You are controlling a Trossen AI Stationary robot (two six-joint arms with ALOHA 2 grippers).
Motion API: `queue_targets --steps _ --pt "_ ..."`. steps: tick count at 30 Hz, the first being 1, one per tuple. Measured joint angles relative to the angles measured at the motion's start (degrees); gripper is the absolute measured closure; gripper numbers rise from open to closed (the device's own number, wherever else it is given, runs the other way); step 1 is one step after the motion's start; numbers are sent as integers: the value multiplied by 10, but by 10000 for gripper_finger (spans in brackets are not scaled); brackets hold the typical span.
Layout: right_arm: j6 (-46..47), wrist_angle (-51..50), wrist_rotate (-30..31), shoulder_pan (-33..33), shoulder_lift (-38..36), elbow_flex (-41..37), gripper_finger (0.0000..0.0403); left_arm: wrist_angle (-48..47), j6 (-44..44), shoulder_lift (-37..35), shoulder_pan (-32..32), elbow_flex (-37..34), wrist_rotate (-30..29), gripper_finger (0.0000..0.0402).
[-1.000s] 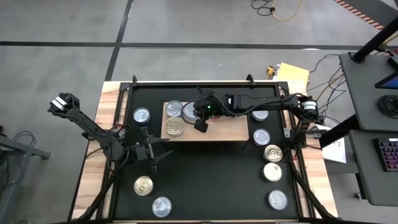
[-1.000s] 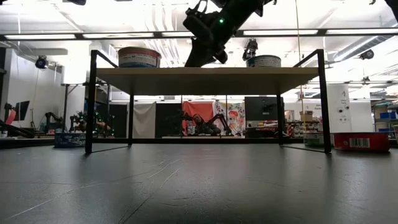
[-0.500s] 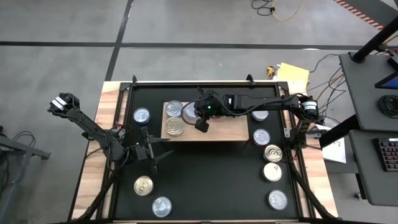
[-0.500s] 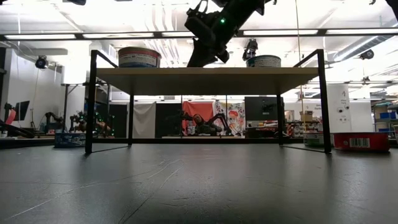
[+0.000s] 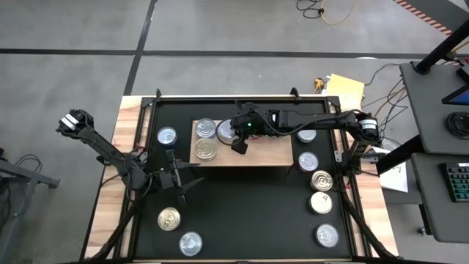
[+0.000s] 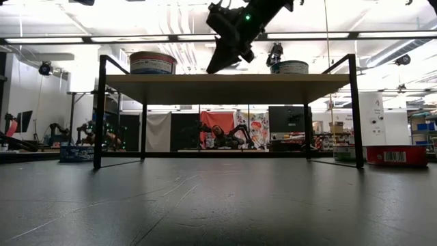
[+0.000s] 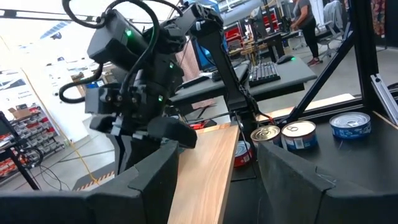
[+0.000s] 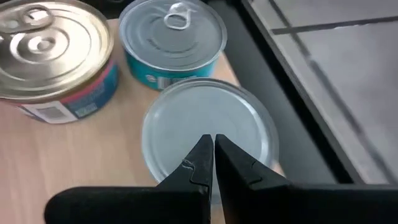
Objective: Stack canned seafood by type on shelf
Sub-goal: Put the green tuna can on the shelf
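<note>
Silver tin [image 8: 208, 127] under closed R tool [image 8: 209, 163].

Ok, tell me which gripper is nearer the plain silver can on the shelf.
Right. The right gripper hovers shut just above the plain silver can on the shelf. The left gripper waits off the shelf, over the black mat.

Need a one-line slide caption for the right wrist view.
Right gripper, jaws shut, above a plain-lidded can beside two other cans on the wooden shelf.
</note>
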Motion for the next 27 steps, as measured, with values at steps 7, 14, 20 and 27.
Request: queue_targets --steps 7,14,20,27 --pt "-8 -17 15 0 -31 0 394 0 -13 0 -1 0 0 198" --pt "12 -69 14 35 -72 1 394 -24 -83 10 -5 0 23 198" --pt "37 -108 33 103 -83 -1 394 -21 -140 33 -15 0 47 198" --pt "66 -129 117 202 -87 -2 394 -35 -174 75 -41 38 50 198"
